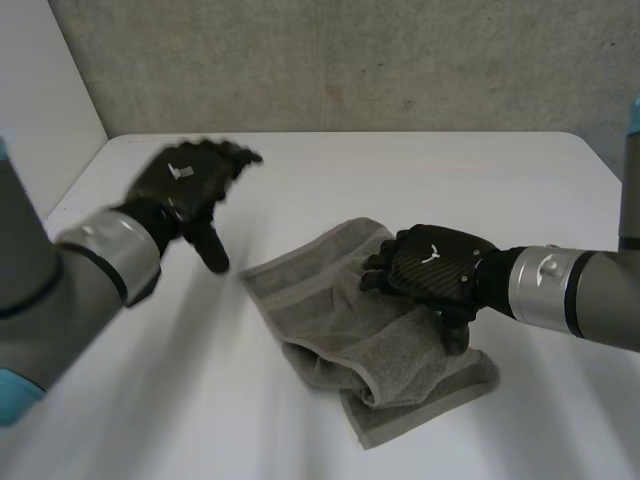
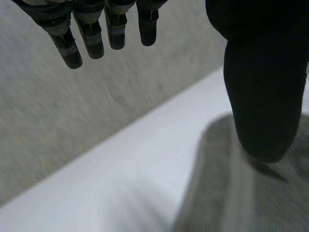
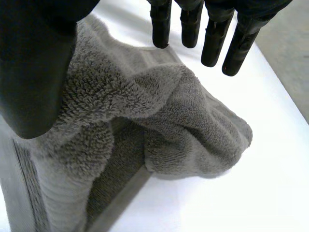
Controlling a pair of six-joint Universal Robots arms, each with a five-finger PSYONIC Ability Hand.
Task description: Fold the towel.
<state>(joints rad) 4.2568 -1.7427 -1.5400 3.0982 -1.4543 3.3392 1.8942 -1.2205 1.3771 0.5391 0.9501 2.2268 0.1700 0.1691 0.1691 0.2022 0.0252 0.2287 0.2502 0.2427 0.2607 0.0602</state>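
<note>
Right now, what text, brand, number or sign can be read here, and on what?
No readable words or numbers.
right hand: small white mark on its back, no letters legible.
left hand: pale patch on its back, too blurred to read.
towel: no label seen.

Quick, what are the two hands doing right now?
Left hand: open, holding nothing.
Right hand: open, over the towel, not gripping it.
</note>
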